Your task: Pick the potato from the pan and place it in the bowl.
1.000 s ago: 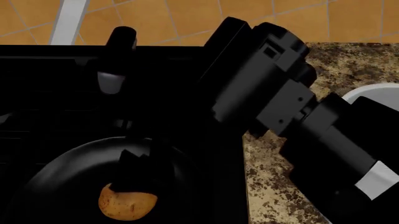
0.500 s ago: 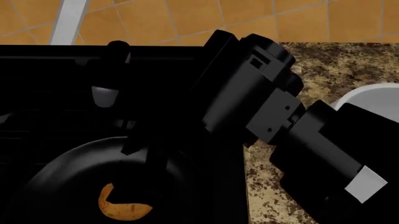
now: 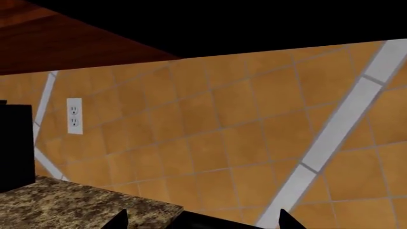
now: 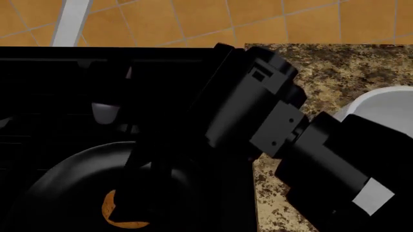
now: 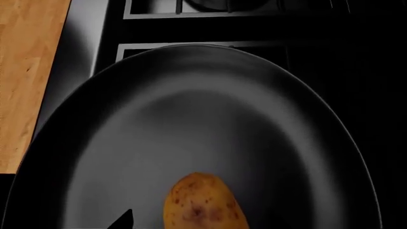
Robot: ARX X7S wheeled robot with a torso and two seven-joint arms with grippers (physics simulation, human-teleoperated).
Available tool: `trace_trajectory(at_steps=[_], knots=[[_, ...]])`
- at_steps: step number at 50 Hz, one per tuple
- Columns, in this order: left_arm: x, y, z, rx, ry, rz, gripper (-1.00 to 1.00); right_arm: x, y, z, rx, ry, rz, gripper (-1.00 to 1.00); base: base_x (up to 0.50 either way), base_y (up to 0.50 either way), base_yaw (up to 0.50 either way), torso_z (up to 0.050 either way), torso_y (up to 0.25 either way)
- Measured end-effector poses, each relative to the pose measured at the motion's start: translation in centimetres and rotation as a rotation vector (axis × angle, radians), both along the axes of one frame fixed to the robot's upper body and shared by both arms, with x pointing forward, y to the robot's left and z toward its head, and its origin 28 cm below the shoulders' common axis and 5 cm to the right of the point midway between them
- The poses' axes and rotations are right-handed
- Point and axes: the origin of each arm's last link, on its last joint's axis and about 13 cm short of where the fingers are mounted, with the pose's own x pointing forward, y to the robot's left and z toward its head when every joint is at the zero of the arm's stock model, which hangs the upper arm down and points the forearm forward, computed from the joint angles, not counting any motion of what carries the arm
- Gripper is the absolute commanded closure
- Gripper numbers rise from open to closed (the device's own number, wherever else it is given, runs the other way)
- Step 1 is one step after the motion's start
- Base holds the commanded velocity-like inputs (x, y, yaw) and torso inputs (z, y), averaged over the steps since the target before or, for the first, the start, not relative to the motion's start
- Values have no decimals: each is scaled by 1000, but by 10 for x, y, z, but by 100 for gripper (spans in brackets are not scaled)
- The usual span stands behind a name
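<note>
Head view shows the black right claw (image 4: 132, 193) lowered over the small golden-brown speckled potato (image 4: 110, 209), which lies in the round black frying pan (image 4: 58, 193) toward 6 o'clock of its floor, mostly hidden by the arm. Whether that claw is spread or closed cannot be told. At 3 o'clock, on the speckled brown stone surface (image 4: 348, 67), sits the large white bowl (image 4: 380, 104). Two left claw fingertips (image 3: 119, 220) stand well apart before orange wall tiles (image 3: 222, 119).
</note>
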Motion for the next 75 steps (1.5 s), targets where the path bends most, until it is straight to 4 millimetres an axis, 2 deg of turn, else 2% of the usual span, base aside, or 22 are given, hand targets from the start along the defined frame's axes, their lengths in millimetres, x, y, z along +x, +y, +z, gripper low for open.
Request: trace_trajectory(at_steps=[37, 75], knots=[[-2, 4, -7, -13, 5, 11, -100, 0, 2, -16, -17, 25, -1, -100, 0, 0, 0, 0, 0], [-3, 9, -15, -28, 20, 29, -100, 8, 6, -34, -28, 67, 2, -100, 0, 0, 0, 0, 0]])
